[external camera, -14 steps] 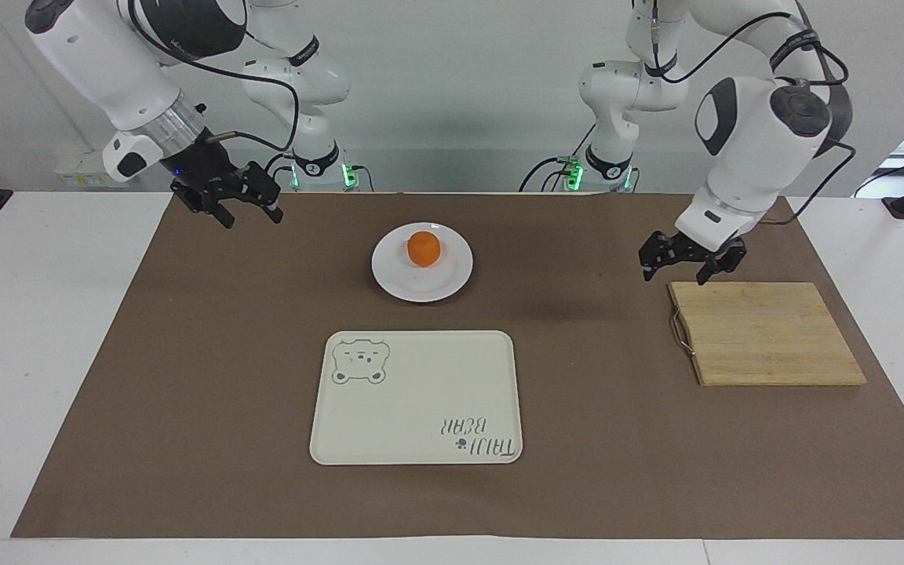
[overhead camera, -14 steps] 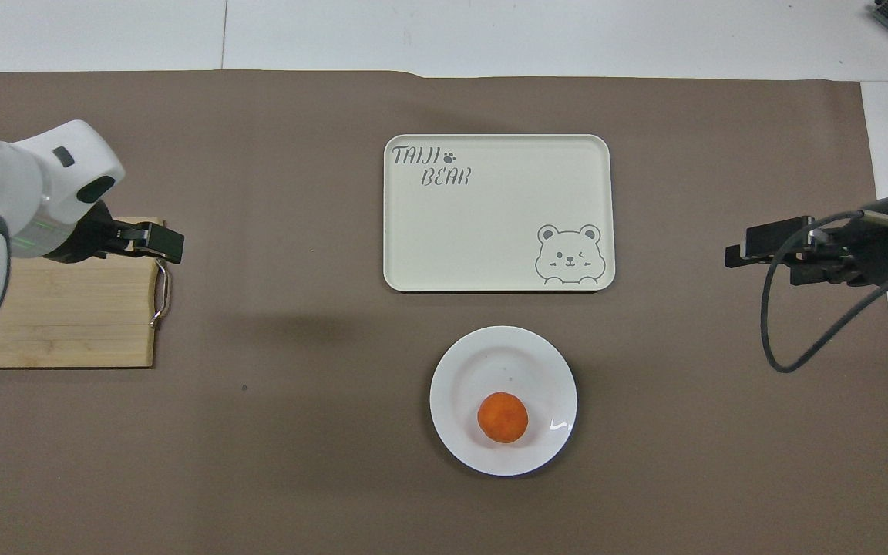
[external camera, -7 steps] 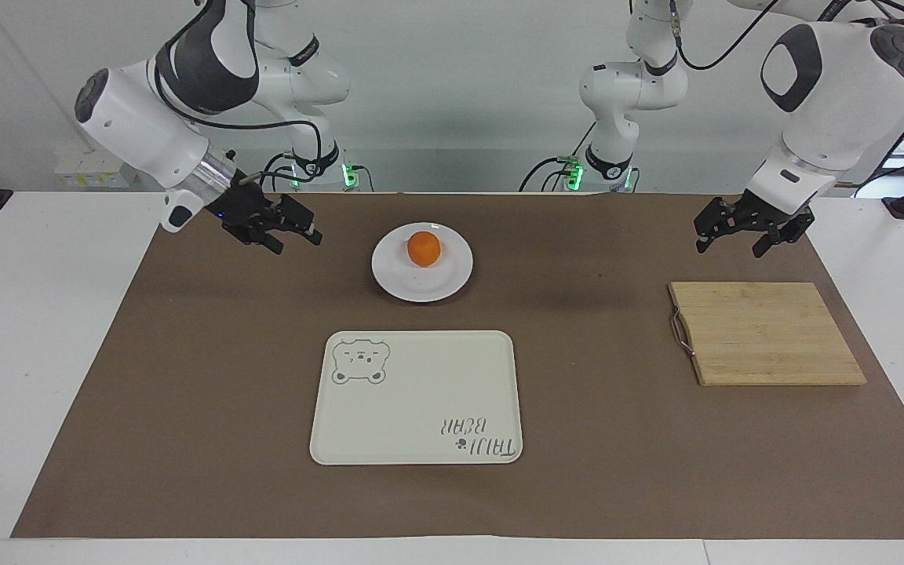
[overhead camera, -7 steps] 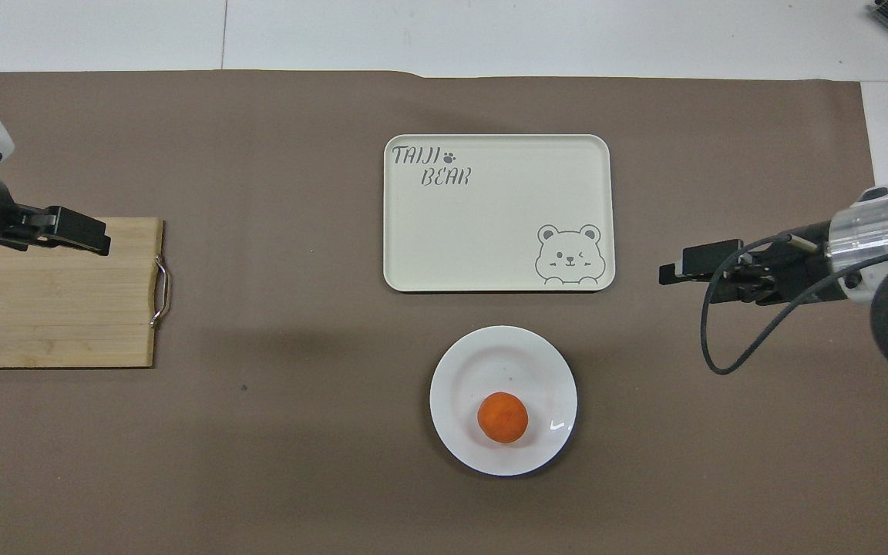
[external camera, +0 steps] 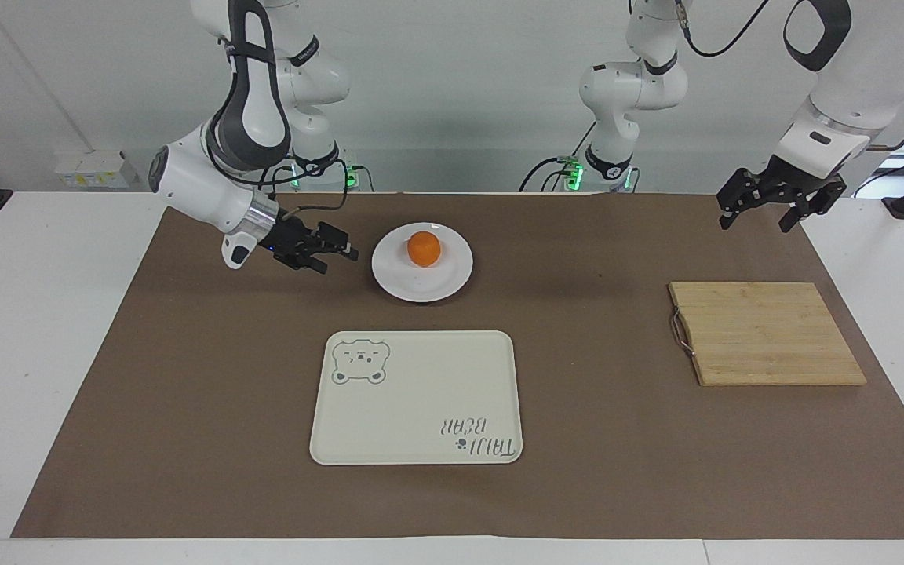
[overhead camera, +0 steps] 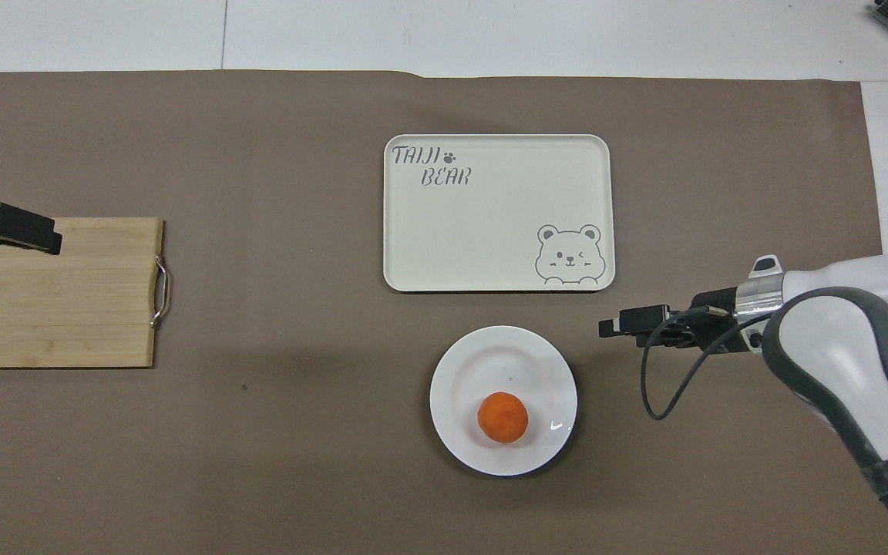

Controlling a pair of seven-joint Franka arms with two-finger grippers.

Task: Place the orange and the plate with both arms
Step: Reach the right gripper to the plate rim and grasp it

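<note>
Right claw (external camera: 340,256) moved in beside plate (external camera: 444,286), apart, seemingly just short; orange (external camera: 424,248) on it

a cream bear tray (external camera: 421,408) and wooden cutting board (external camera: 766,333) (metal-handled) on brown mat (external camera: 209,408).

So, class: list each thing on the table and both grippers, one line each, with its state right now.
orange: resting on the plate
plate: flat on the mat, untouched
tray: flat, nothing on it
cutting board: flat, nothing on it
right gripper: open, beside the plate
left gripper: open, raised, holding nothing
</note>
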